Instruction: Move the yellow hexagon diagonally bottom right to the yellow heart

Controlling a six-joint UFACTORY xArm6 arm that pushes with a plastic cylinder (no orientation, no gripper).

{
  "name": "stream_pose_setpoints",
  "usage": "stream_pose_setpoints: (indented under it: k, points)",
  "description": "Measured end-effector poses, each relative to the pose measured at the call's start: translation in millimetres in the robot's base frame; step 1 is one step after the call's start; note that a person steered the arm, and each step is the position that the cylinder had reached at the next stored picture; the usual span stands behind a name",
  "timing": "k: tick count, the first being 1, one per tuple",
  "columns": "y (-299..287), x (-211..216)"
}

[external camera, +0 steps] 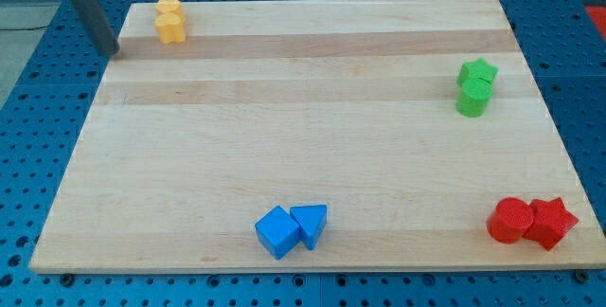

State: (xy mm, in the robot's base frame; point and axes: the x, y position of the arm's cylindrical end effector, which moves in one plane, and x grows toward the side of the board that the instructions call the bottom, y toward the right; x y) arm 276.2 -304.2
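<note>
Yellow hexagon [170, 28] touches yellow heart [169, 7] at tabletop [284, 117] top left. My tip [112, 52] is just left of them, not touching. No gripper, holds nothing.

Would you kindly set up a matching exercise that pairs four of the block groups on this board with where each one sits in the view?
Things:
1. yellow blocks
2. green blocks
3. blue blocks
4. red blocks

Places:
A. bottom right corner
B. top left, just right of my tip
C. right edge, upper half
D. bottom edge, near the middle

Pairs: 1-B, 2-C, 3-D, 4-A
</note>
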Motion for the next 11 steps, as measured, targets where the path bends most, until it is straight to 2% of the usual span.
stream_pose_setpoints:
  k: [1, 2, 3, 5, 6, 7, 8, 11]
  points:
    - [0.0, -67.1]
    - [9.1, -84.9]
    - [47.1, -78.2]
    - [120.3, -32.5]
    - [144.0, -29.6]
    - [167.7, -46.1]
    - [203.4, -30.9]
    - [236.1, 60.0]
